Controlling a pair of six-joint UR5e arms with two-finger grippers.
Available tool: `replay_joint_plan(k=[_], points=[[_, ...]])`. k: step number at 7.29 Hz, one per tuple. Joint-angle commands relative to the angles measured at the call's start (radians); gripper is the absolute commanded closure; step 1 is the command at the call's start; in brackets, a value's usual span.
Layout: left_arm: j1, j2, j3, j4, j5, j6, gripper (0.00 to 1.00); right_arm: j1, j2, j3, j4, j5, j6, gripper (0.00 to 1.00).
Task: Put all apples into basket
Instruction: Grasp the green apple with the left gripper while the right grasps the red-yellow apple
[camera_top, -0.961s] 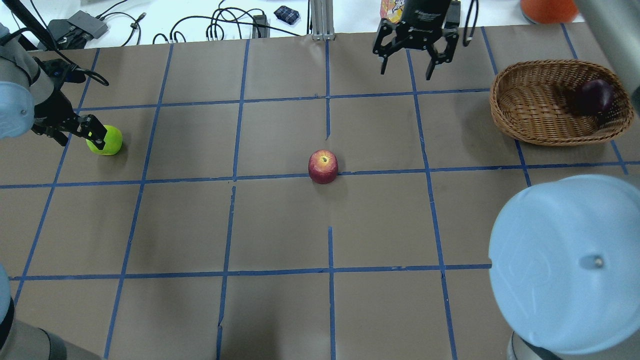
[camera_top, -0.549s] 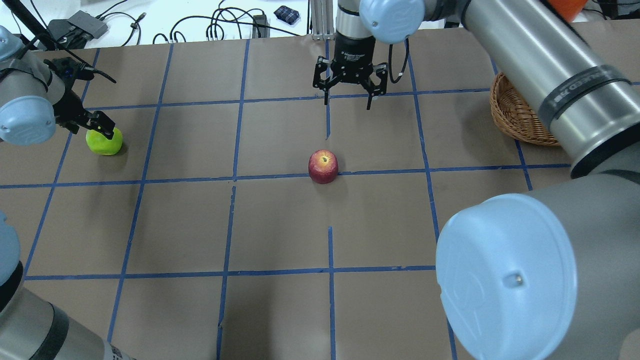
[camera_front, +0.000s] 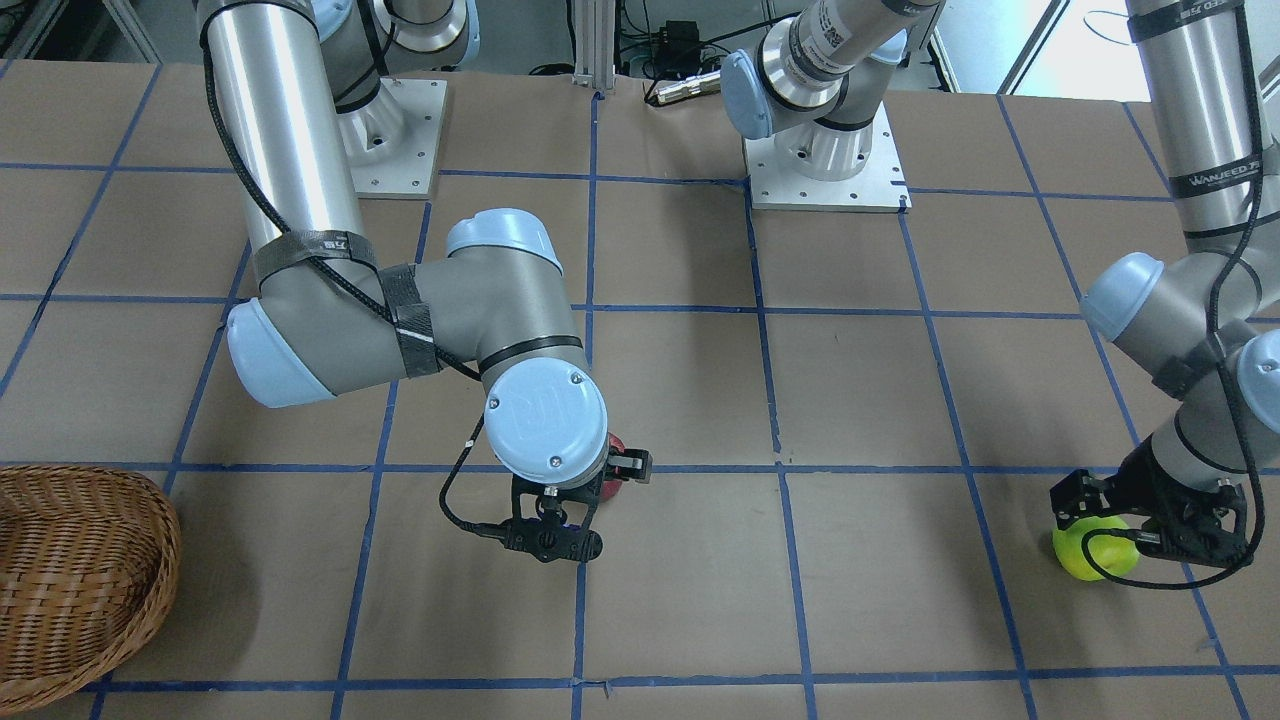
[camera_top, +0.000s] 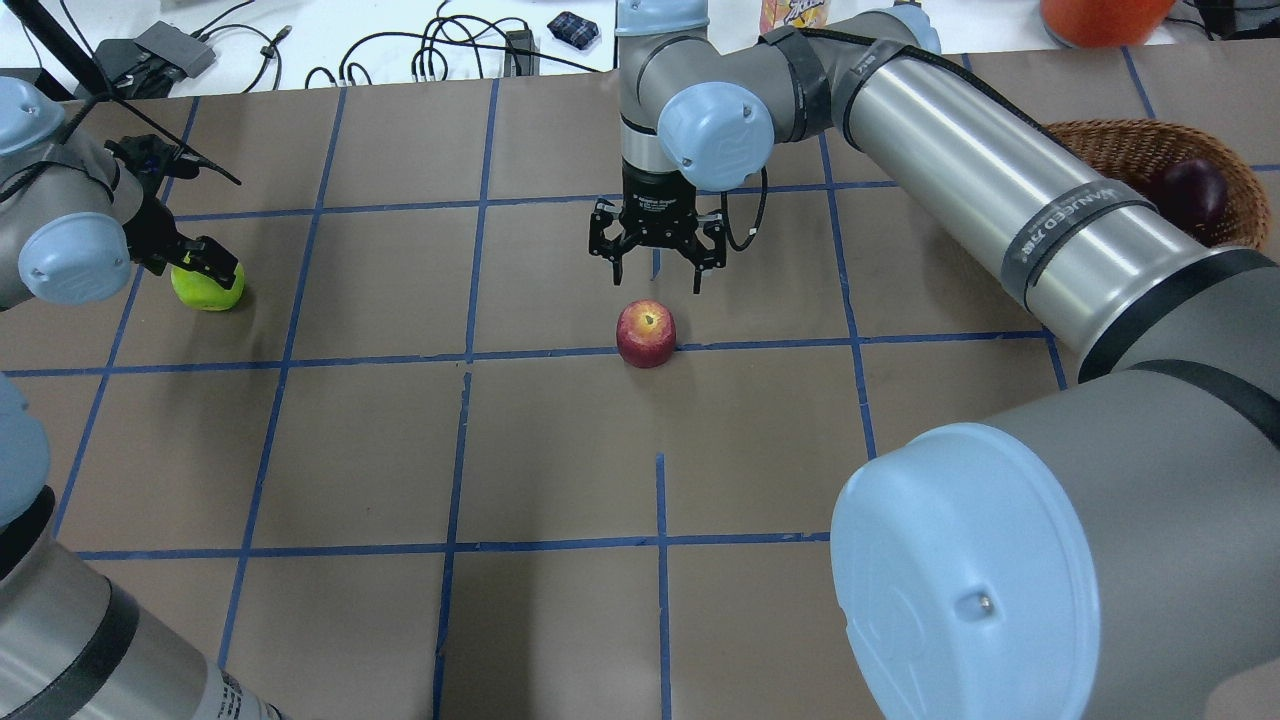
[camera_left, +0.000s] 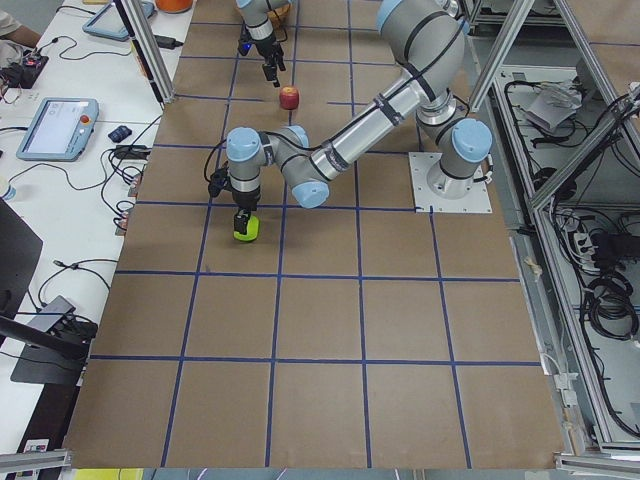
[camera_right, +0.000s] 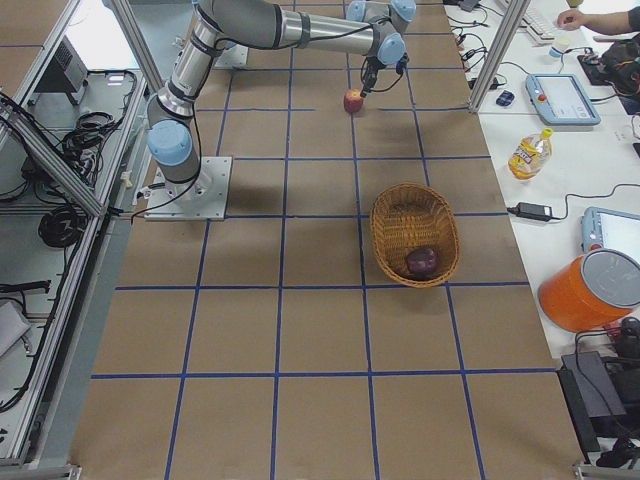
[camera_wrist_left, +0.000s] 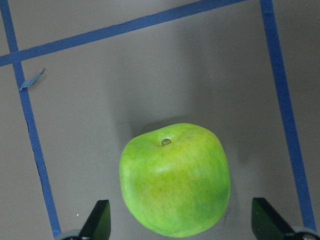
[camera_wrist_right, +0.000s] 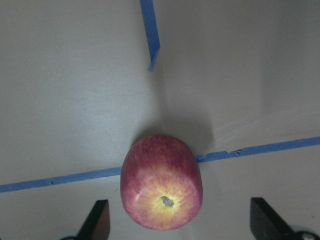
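Observation:
A yellow-green apple (camera_top: 208, 287) sits on the mat at far left. My left gripper (camera_top: 205, 262) is open just above it. In the left wrist view the fingertips (camera_wrist_left: 100, 222) flank this apple (camera_wrist_left: 175, 180) with gaps on both sides. A red apple with a yellowish top (camera_top: 646, 333) stands at the mat's middle. My right gripper (camera_top: 657, 272) is open, hovering just beyond and above it. It shows between the open jaws in the right wrist view (camera_wrist_right: 161, 182). A dark maroon apple (camera_top: 1190, 192) lies in the wicker basket (camera_top: 1125, 150) at far right.
My right arm's long upper link (camera_top: 980, 190) stretches across the mat's right half and hides part of the basket. Cables, an orange container (camera_right: 585, 290) and a yellow bottle (camera_right: 528, 152) lie on the white bench beyond the mat's far edge.
My right gripper has swept left from near the basket and come closer, to just above the red apple. My left gripper has shifted over the green apple. The apples have not moved.

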Motion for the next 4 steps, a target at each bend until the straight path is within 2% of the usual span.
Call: replay_joint_plan(k=[1,3,4], points=[[0.000,-0.036,0.002,0.048,-0.001,0.002,0.00,0.012,0.012,0.020,-0.027,0.039,0.004,0.00],[0.002,-0.059,-0.002,0.073,-0.003,0.002,0.02,0.012,0.036,0.023,-0.029,0.038,0.001,0.00],[0.000,-0.068,-0.004,0.075,-0.004,0.002,0.07,0.013,0.038,0.026,-0.027,0.037,0.004,0.00]])
